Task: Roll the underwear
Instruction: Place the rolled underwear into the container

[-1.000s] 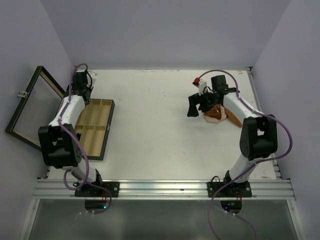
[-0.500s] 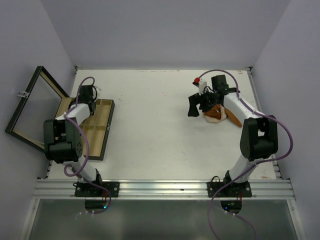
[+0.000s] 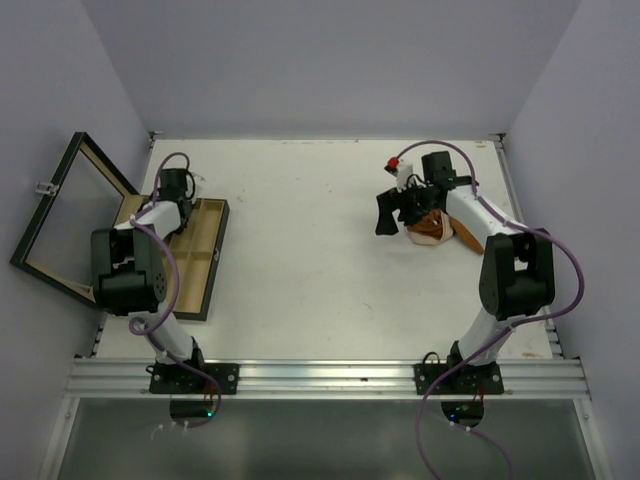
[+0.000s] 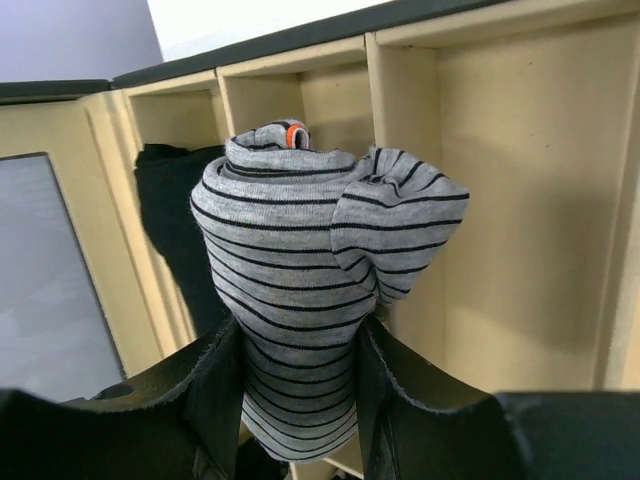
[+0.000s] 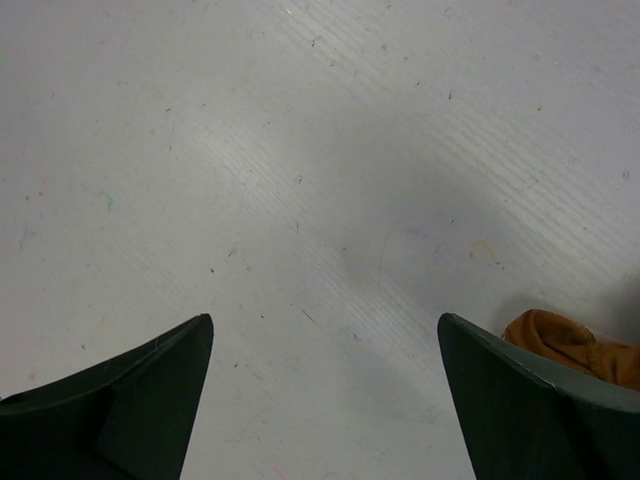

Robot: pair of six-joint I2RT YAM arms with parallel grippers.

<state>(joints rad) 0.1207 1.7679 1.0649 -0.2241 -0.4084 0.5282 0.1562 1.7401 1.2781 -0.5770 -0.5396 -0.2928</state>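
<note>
- Left wrist: the left gripper [image 4: 300,400] pinches a soft, rolled grey striped underwear [image 4: 285,260] upright over the smooth, compartmented wooden box [image 4: 400,120]. Black underwear [image 4: 170,220] fills a cell at 9 o'clock.
- Right wrist: the right gripper [image 5: 322,325] has its jaws spread above a faintly ridged white table [image 5: 300,150]. Crumpled orange-brown underwear [image 5: 560,345] lies at 4 o'clock.
- Top: the box sits at 9 o'clock with its glass lid [image 3: 62,215] open; the table's middle is bare.

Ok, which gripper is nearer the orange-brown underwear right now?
Right. The right gripper, open, hovers just beside the orange-brown underwear; the left gripper is far off at the wooden box, holding the grey striped underwear.
</note>
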